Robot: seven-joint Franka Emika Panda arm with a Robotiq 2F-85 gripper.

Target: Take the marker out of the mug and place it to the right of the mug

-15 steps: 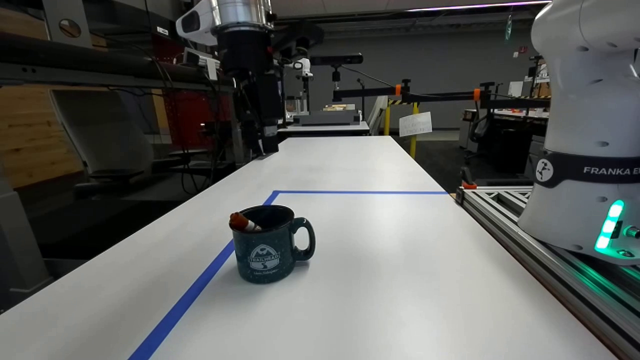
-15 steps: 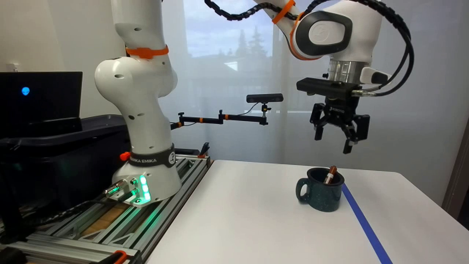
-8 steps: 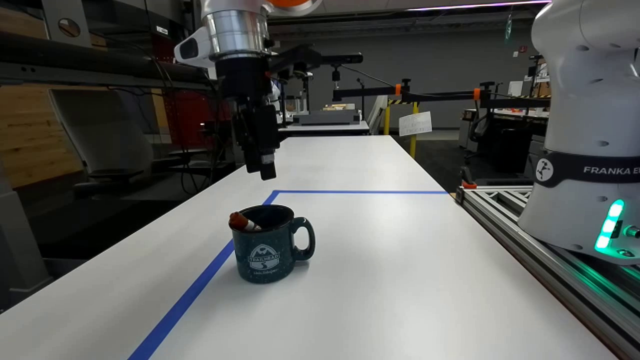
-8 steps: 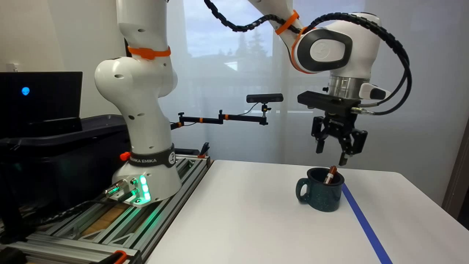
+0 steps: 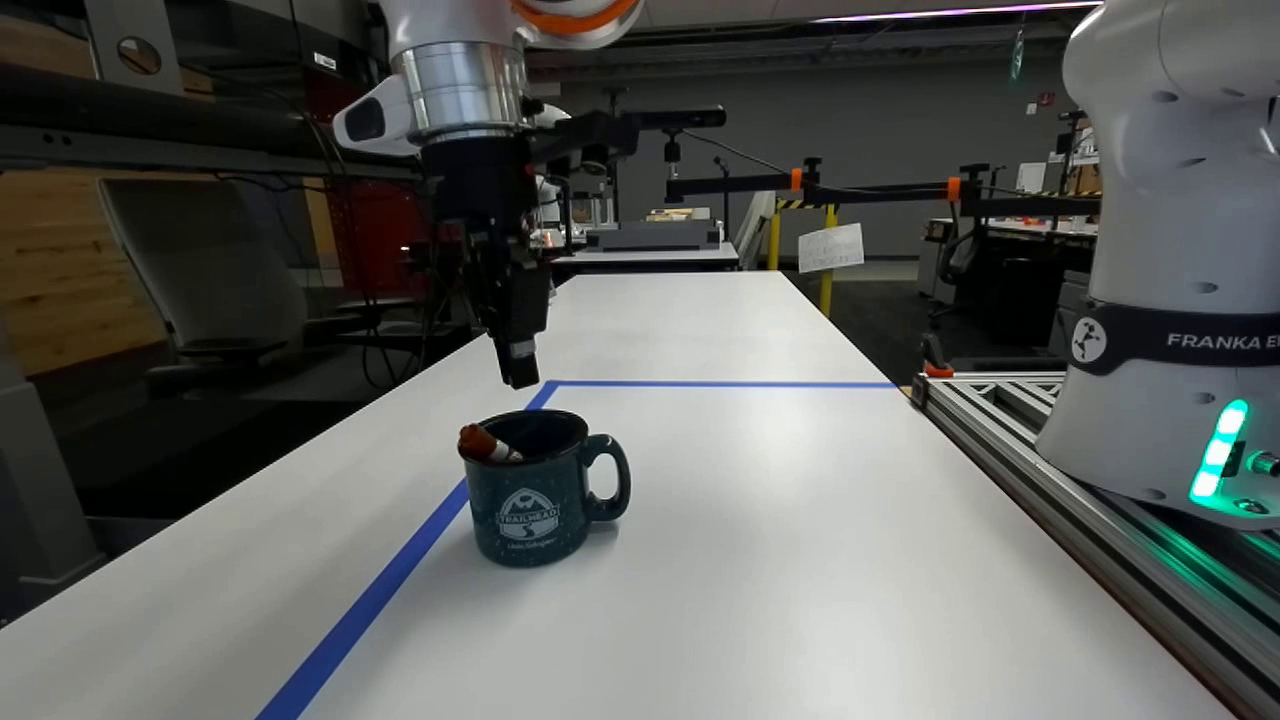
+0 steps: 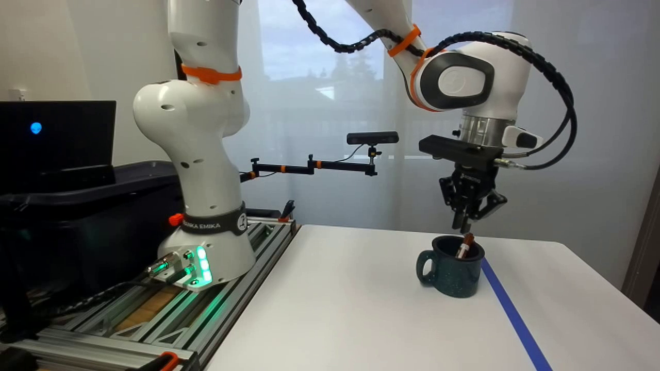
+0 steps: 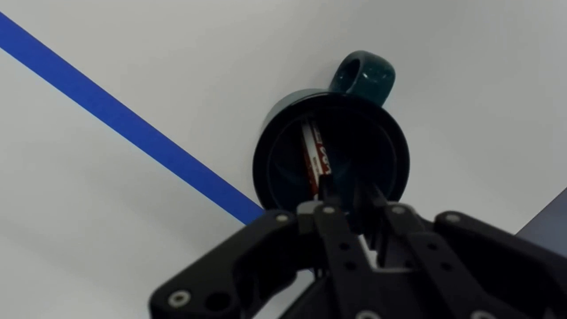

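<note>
The dark blue-green mug (image 5: 530, 500) (image 6: 454, 275) (image 7: 401, 155) stands upright on the white table, its pale emblem showing in an exterior view. Inside it leans the marker (image 5: 483, 443) (image 6: 465, 246) (image 7: 316, 155), reddish-brown with a white label, its cap end over the rim. My gripper (image 5: 520, 382) (image 6: 461, 228) (image 7: 344, 182) points down just above the mug, its tips close to the marker's cap in an exterior view. Only a narrow gap separates the fingers, and nothing sits in it. In the wrist view one finger (image 7: 327, 188) covers part of the marker, hiding the cap.
Blue tape (image 5: 400, 560) (image 6: 510, 309) (image 7: 124, 119) runs along the table (image 5: 760, 560) beside the mug. The mug's handle (image 7: 370, 79) points toward the robot base (image 5: 1180, 420) side. A metal rail (image 6: 242, 288) borders the table there.
My gripper has come down toward the mug, and its fingers have moved from wide apart to nearly together. The mug and marker have stayed where they were.
</note>
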